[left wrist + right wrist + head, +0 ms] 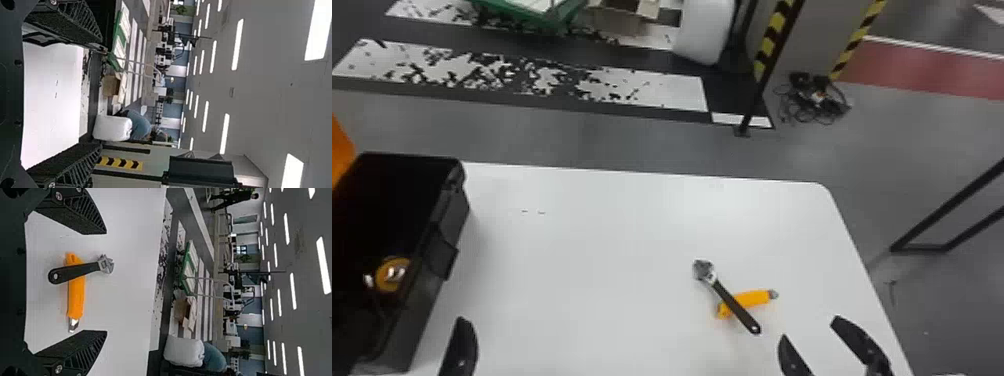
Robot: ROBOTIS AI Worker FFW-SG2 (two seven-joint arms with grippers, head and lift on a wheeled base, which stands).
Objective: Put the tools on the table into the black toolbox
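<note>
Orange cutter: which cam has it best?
Right wrist view. The orange cutter shows large there, its metal end plain, with only the adjustable wrench lying across part of it. The head view has the same crossing, but smaller: orange on both sides of the wrench handle, metal end toward the table's right side.

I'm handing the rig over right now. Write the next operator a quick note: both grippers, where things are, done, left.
Left gripper: jaws open, empty, near the toolbox.
Right gripper: jaws open, empty, near the tools.
Things: black toolbox open at the table's left; adjustable wrench lying across the orange utility knife on the right.
Done: a round yellow tool, probably a tape measure, is in the toolbox.
Left to do: wrench and knife; wrench first looks easier, since it's on top.
</note>
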